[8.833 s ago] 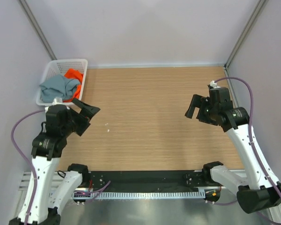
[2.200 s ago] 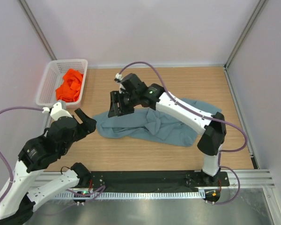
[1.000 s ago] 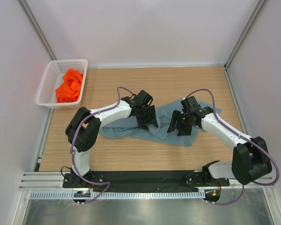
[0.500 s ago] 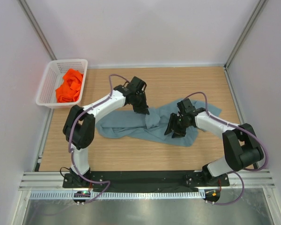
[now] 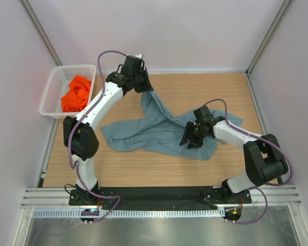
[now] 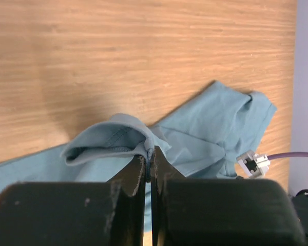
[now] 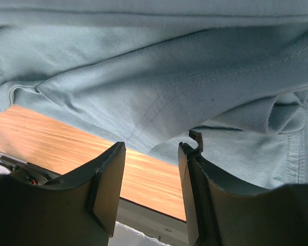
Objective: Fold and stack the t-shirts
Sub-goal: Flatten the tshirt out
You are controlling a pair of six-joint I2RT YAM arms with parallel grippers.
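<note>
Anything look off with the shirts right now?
Nothing damaged. The grey-blue shirt lies twisted and bunched mid-table, one edge held up by the shut left gripper; the right gripper is open over it. The orange shirt sits crumpled in the basket.

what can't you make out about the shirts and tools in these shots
- Top view: the left tool hides its own fingertips under its wrist. The left wrist view shows it pinching the grey-blue shirt.
- Top view: the orange shirt is bunched in the basket, so its own folds hide its layout.
- Right wrist view: the right tool is open, but contact with the cloth cannot be told, and the shirt runs off the top edge.
</note>
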